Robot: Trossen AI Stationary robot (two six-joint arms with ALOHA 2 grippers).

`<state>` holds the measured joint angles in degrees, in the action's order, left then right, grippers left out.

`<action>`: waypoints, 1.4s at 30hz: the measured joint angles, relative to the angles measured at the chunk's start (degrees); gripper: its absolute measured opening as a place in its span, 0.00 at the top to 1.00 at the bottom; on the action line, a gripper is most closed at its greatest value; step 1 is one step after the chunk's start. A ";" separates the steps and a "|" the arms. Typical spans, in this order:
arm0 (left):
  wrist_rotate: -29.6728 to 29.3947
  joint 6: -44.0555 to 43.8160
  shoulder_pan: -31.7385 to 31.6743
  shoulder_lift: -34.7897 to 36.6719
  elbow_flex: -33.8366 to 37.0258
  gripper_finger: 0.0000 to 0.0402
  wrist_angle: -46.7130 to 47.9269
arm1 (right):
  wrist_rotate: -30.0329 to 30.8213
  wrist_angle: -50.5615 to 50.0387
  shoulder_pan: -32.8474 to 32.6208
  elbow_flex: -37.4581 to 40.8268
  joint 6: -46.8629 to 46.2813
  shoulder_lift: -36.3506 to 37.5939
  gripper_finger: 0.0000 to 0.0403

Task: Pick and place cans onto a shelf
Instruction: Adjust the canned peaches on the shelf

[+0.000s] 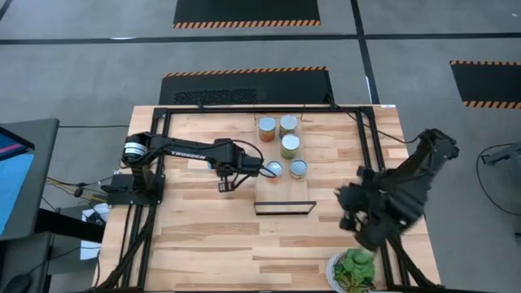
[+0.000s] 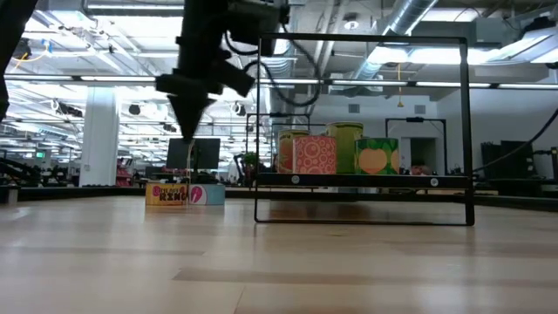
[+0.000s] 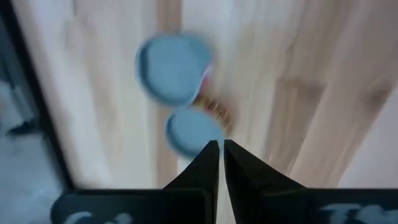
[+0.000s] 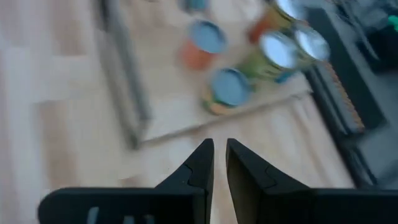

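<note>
1. Cans (image 1: 282, 146) stand on the shelf (image 1: 285, 192), five visible from above.
2. Left gripper (image 3: 221, 149) (fingers pinched together, empty) hovers at the shelf's left edge near one can (image 1: 274, 169).
3. Spread the fingers before descending.
4. Right gripper (image 4: 219, 149), nearly closed, is moving, right of the shelf.

The long pale-wood shelf (image 1: 284, 192) with a black bracket edge lies mid-bench on the plank bench (image 1: 203, 244). Five small silver-topped cans stand on it: two side by side at the far end (image 1: 267, 128) (image 1: 288, 124), one just nearer (image 1: 290, 146), and two side by side nearer still (image 1: 273, 169) (image 1: 298, 168). The left tool (image 1: 229, 184) hangs left of the shelf. The right tool (image 1: 352, 218) is well right of it, with a leafy plant (image 1: 355, 270) at the near right edge.
</note>
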<state>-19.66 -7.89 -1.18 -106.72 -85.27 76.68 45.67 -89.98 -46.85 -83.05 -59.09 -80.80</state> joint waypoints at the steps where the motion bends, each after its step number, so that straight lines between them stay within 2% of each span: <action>1: -0.76 -0.61 0.01 0.18 0.10 0.96 1.70 | -0.02 -0.17 2.47 0.70 0.87 0.18 0.84; 7: -2.74 -1.82 0.06 1.92 0.08 0.96 3.43 | -2.17 -0.19 19.57 2.08 10.37 2.71 0.84; 12: -6.28 -1.86 0.06 4.05 1.08 0.96 3.46 | -13.04 1.92 32.54 2.43 20.88 3.31 0.84; 17: -8.28 -4.14 0.06 10.66 9.01 0.96 0.23 | -19.56 12.53 39.85 8.80 33.52 3.09 0.84; 19: -8.19 -5.68 0.04 14.47 12.76 0.96 -2.58 | -21.13 15.32 42.09 11.33 36.68 3.11 0.84; 24: -8.04 -9.80 0.42 22.67 19.86 0.96 -9.77 | -23.95 18.93 47.25 15.94 37.66 3.10 0.84; 28: -8.07 -11.42 1.14 27.61 23.95 0.96 -15.76 | -29.17 26.94 49.66 19.34 40.82 2.43 0.84; 32: -8.02 -11.90 2.02 29.86 25.85 0.96 -18.46 | -29.63 31.32 50.45 21.41 41.67 0.46 0.84; 42: -7.80 -12.06 3.93 28.42 25.91 0.96 -20.39 | -29.51 35.82 49.45 22.49 42.54 -5.98 0.84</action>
<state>-27.46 -19.94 2.74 -78.30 -59.36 56.29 16.16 -54.17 2.59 -60.57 -16.55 -86.78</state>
